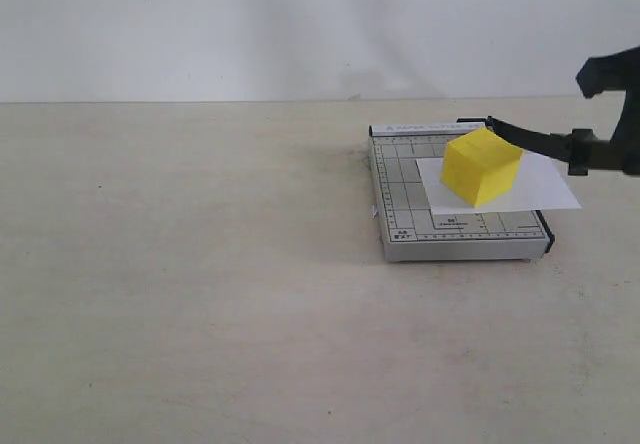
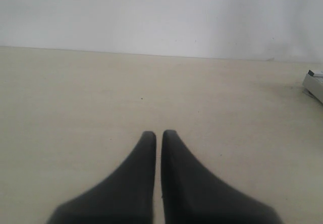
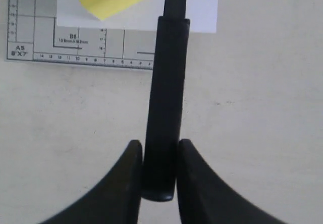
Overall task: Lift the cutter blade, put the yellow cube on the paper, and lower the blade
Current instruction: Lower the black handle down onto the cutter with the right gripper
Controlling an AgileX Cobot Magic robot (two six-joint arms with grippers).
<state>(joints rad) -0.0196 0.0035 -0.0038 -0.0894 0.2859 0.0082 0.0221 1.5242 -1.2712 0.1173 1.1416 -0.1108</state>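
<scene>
- One broad table [image 1: 200, 314] fills the nearest ground: pale beige, matt, faintly mottled.
- Two black, curved fingers of the left gripper [image 2: 159, 133] are pressed almost together over this bare surface, with only a thin slit between them and nothing held.
- The grey cutter base [image 1: 400, 179] lies flat on the right half of the table. It is a low rectangular slab with a printed grid and ruler marks.
- The paper [image 1: 545, 189], a plain white sheet, rests on the base and overhangs its right side.
- The yellow cube [image 1: 482, 167] sits on the paper, bright and smooth, with sharp edges, turned corner-on to the exterior view.
- The cutter blade [image 1: 530, 139] is thin and black. It slants up from the hinge at the base's far corner, is lifted clear of the base and passes behind the cube.
- The right gripper [image 3: 160, 151] is partly closed, and its two fingers clamp the blade's thick rounded handle [image 3: 164, 108] near its free end, beyond the base edge.
- A plain white wall [image 1: 300, 24] closes the room behind the table.
</scene>
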